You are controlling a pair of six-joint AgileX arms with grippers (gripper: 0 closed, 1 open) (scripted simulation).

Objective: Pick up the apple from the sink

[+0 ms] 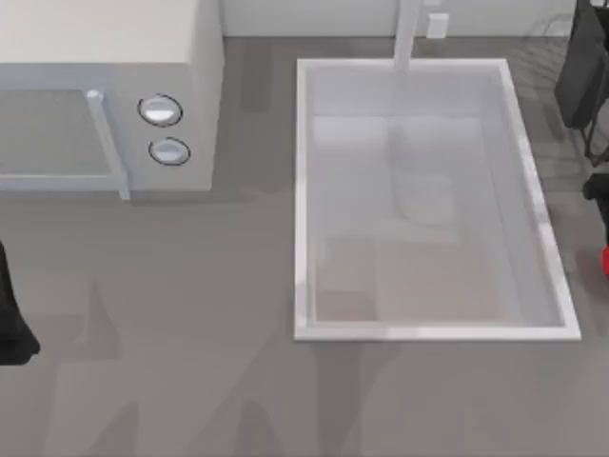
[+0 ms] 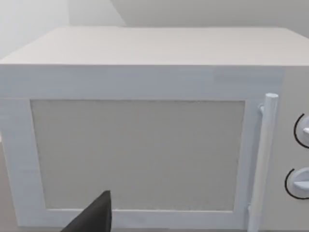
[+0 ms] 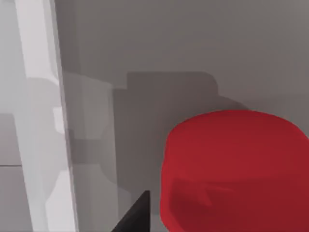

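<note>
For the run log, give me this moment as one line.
apple: outside sink, right table edge | right end effector: close to the apple | left arm: parked in front of microwave

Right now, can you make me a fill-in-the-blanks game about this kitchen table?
1. The apple is coloured ____.
2. The microwave has ____ round knobs.
3. In the top view, the sink sits to the ____ of the microwave.
4. In the top view, the apple peeks in at the ____ edge, outside the sink.

Missing words: red; two; right; right.
</note>
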